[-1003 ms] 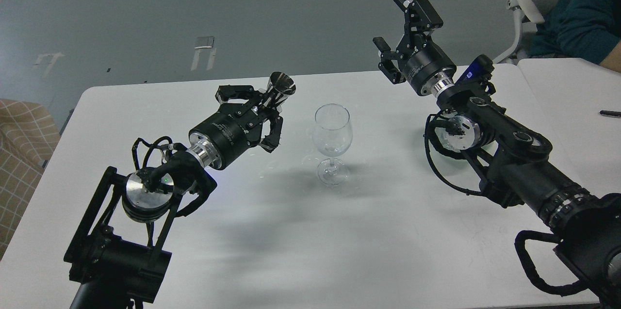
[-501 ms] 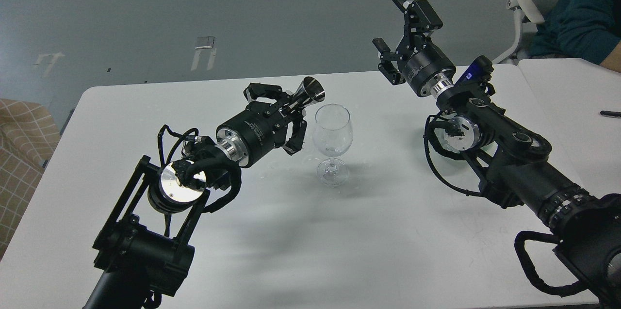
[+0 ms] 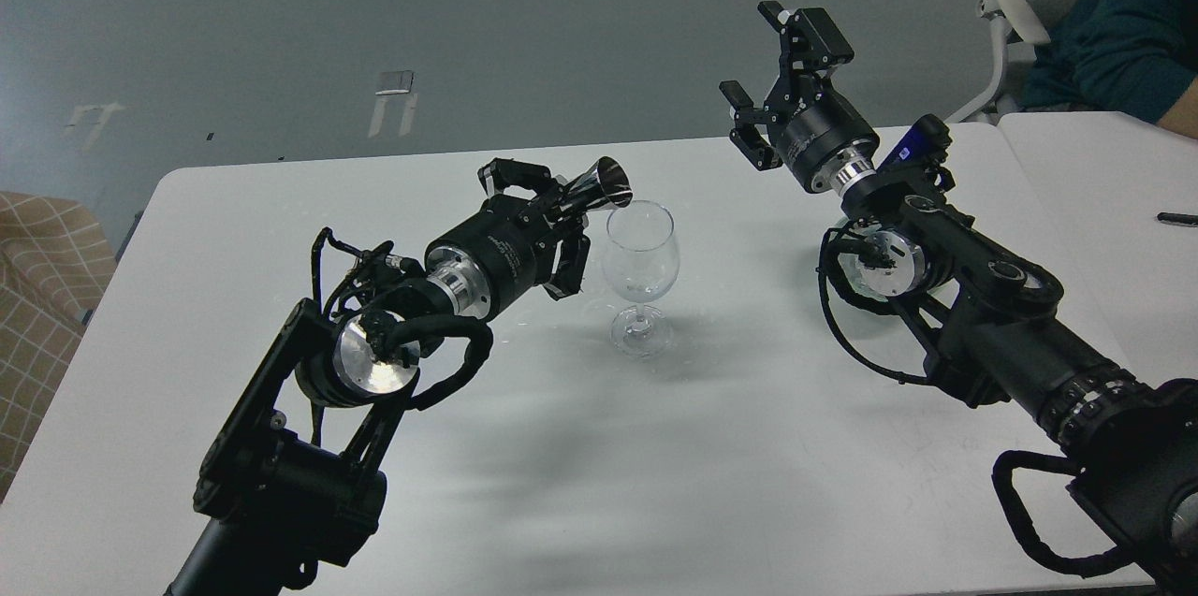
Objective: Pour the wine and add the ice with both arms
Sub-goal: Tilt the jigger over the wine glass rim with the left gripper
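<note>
Left gripper [image 3: 560, 214] has its fingers closed around a small steel measuring cup [image 3: 602, 184], held tipped nearly on its side, long axis running from lower left to upper right, flared mouth aimed right at the wine glass [image 3: 642, 266]. Cup mouth sits just beside and slightly above the glass's left rim, touching or almost touching it; contact is unclear. Glass stands upright on the white table [image 3: 749, 446], immediately right of this gripper, so the left arm is clearly the nearer one. Any wine is not discernible, neither in the cup nor as a stream; glass bowl looks close to empty. No ice visible anywhere on the table. Right gripper [image 3: 777, 77] hangs well apart, up and to the right of the glass, fingers spread wide, holding nothing. Likely step: the pour, which needs the cup mouth over the rim rather than outside it.
</note>
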You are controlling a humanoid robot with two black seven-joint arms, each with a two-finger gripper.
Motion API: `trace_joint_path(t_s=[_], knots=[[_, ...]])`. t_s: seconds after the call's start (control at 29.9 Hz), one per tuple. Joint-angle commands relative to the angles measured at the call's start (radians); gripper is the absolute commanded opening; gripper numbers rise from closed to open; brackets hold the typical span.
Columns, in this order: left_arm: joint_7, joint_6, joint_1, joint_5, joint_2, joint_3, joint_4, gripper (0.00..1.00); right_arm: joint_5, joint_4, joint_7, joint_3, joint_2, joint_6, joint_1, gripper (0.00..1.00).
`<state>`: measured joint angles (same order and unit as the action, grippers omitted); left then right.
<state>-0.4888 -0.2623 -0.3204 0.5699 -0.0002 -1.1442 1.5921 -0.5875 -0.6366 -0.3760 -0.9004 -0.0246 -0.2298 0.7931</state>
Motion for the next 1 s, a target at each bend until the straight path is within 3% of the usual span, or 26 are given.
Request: trace_joint_path(t_s=[0.0, 0.97], knots=[[0.0, 0.0, 0.0, 0.024, 0.0, 0.003, 0.003, 0.0, 0.0, 0.0, 0.0, 0.0, 0.0, 0.0, 0.0, 1.0], [0.0, 0.0, 0.009, 0.153, 0.019, 0.009, 0.071, 0.0, -0.002, 0.002, 0.0, 0.0, -0.002, 0.0, -0.003, 1.0]])
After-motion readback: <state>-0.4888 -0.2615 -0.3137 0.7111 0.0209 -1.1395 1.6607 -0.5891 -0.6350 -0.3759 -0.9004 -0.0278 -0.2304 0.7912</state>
